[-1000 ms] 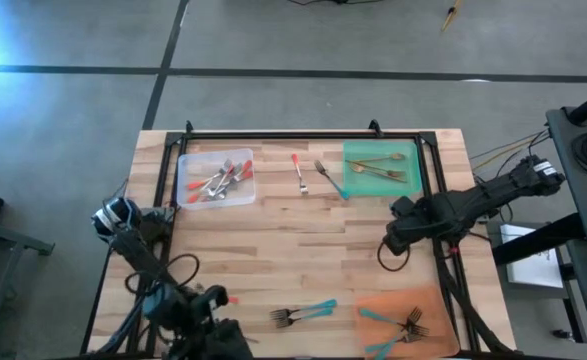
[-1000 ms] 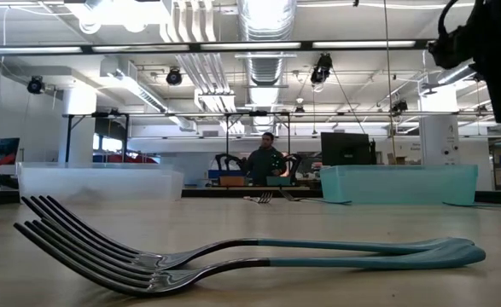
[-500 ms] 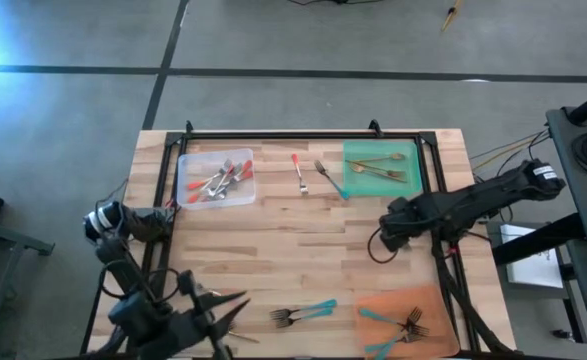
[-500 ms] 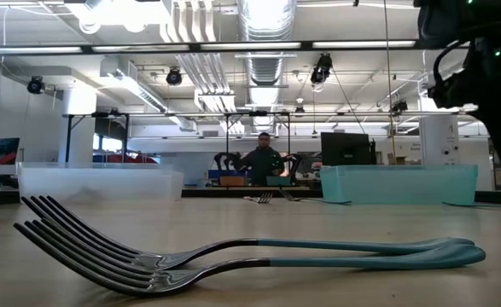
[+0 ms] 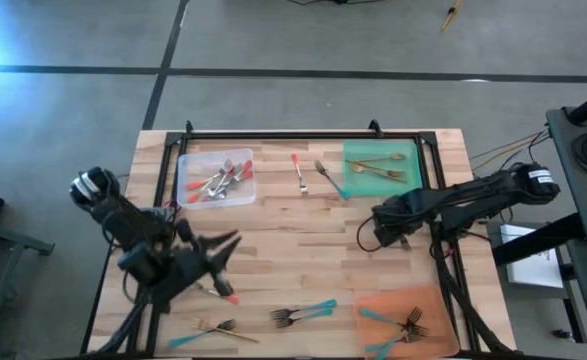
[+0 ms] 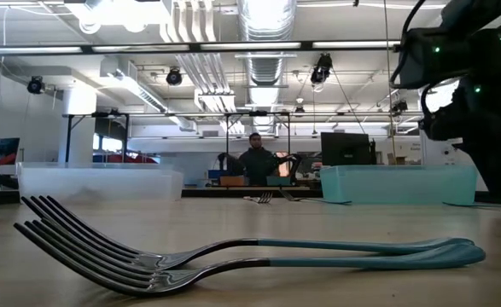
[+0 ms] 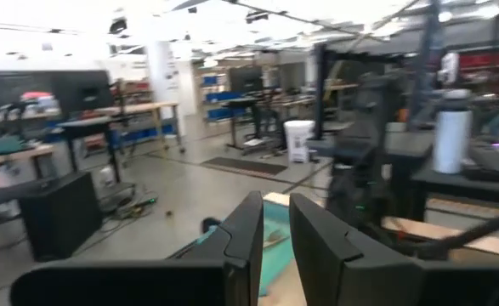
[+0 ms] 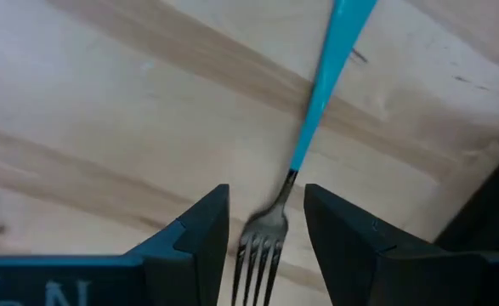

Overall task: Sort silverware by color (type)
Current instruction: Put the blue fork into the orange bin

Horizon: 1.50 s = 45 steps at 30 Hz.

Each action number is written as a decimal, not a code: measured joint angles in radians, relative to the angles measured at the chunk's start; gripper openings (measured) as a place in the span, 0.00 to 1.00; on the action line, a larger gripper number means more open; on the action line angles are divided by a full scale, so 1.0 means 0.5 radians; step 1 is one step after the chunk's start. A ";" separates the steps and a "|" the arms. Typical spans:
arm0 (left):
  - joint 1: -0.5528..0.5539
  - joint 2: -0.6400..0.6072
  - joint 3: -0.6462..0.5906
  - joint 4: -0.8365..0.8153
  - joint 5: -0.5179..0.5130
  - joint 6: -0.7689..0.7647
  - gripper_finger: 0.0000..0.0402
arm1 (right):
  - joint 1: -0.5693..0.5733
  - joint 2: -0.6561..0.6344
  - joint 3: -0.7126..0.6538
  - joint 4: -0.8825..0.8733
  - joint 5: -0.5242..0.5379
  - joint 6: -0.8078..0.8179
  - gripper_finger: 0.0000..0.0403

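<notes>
My right tool (image 8: pixel 266 197) hangs low over bare wood at the right middle of the bench (image 5: pixel 303 240), its fingers apart. A teal-handled fork (image 8: pixel 320 95) lies between them. It has a slim, bright teal handle and a small metal head with four tines. The head sits in the gap with a sliver of space on either side, and the handle runs straight out ahead of the fingertips. I cannot make out this fork from above.

My left tool (image 5: pixel 213 255) is over the bench's left side. Its fingers are nearly together. A red-handled piece (image 5: pixel 225 294) lies just beside it. Two more teal forks (image 6: pixel 259 254) lie together near the front edge.
</notes>
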 joint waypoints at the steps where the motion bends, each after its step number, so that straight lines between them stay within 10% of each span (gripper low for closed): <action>1: 0.034 -0.039 -0.065 -0.007 0.002 -0.036 0.11 | -0.021 0.009 -0.007 0.005 0.001 -0.016 0.36; 11: 0.341 -0.335 -0.503 -0.008 0.058 -0.320 0.11 | -0.226 0.124 -0.092 0.144 0.004 -0.118 0.33; 28: 0.403 -0.358 -0.506 -0.023 0.164 -0.319 0.11 | -0.435 0.226 -0.162 0.318 -0.053 -0.450 0.03; 41: 0.523 -0.355 -0.465 -0.389 0.174 -0.585 0.11 | -0.367 -0.185 0.209 0.237 0.012 -0.622 0.02; 45: 0.633 -0.358 -0.465 -0.689 0.450 -0.960 0.10 | -0.342 -0.267 0.346 0.244 0.040 -0.674 0.02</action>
